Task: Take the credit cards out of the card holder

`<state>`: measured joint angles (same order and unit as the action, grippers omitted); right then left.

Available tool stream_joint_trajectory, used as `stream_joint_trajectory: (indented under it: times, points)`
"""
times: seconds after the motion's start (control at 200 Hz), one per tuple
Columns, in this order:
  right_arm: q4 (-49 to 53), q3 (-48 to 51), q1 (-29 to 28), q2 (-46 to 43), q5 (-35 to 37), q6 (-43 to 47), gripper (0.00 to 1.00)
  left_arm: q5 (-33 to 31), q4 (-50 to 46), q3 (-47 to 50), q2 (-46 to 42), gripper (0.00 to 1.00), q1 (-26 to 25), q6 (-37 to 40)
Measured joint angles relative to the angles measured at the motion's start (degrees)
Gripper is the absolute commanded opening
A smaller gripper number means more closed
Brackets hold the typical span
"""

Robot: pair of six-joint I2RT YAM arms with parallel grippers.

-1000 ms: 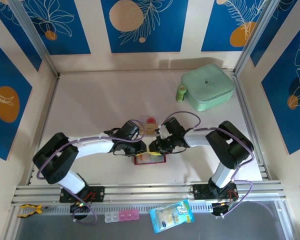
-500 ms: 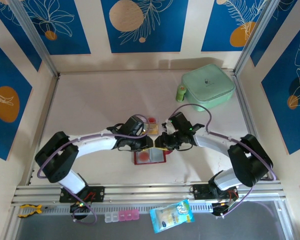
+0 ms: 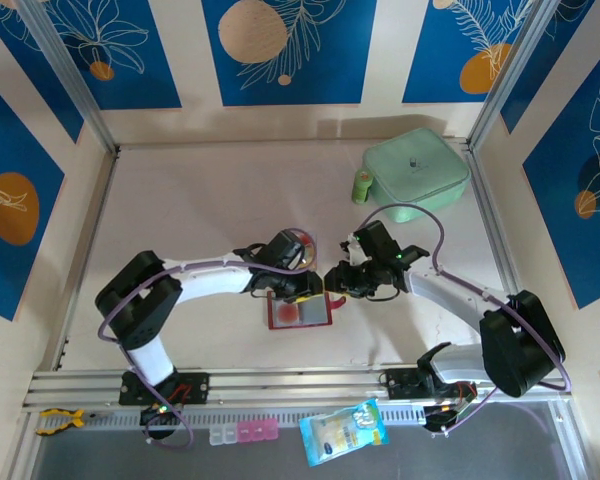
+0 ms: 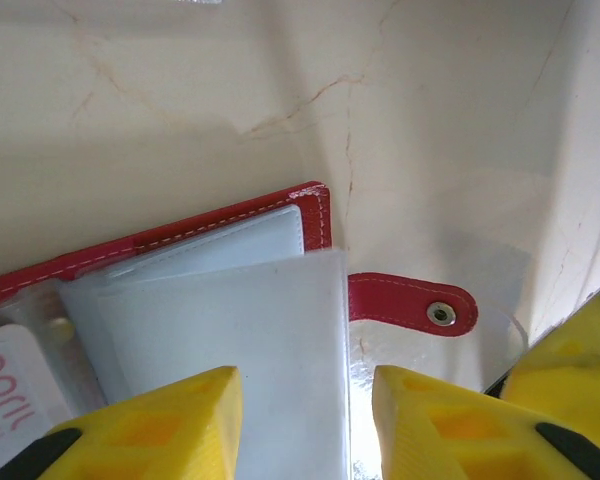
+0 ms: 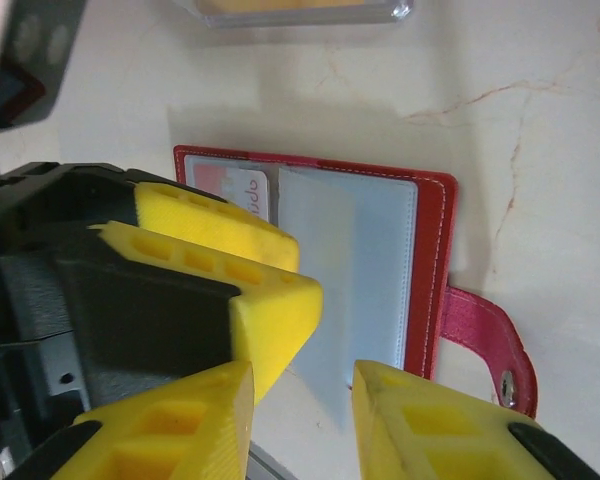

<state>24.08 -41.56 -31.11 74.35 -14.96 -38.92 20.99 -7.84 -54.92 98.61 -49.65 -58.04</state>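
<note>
The red card holder [image 3: 298, 314] lies open and flat on the table, its snap tab [image 4: 415, 305] sticking out to the side. A whitish credit card with red lettering [image 5: 242, 195] sits in a clear pocket [image 4: 10, 392]. My left gripper [image 4: 305, 420] is open over the greyish pocket leaves [image 4: 230, 330], one leaf's edge running loosely between its jaws. My right gripper [image 5: 300, 410] is open too, with the tip of a pocket leaf [image 5: 330, 300] lying between its jaws. Both grippers meet over the holder's far right corner, the left gripper [image 3: 318, 287] almost touching the right gripper [image 3: 332, 282].
A clear plastic square [image 3: 300, 245] with tan and red on it lies just beyond the holder, partly under my left arm. A mint-green case [image 3: 417, 173] and a small green bottle [image 3: 361, 186] stand at the back right. A snack bag [image 3: 345, 430] lies in front of the rail.
Both grippers have shifted right and slightly away from the bases, and both have opened wider. The holder now lies flat and open.
</note>
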Motion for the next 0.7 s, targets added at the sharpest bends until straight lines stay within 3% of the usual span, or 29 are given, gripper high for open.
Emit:
stream_joint_trajectory:
  times: [0.7]
  points:
    - [1.46,0.09,0.20,-1.01,-0.02,0.13,0.32,0.87,2.23,0.00,3.56,0.40,-0.24,0.28]
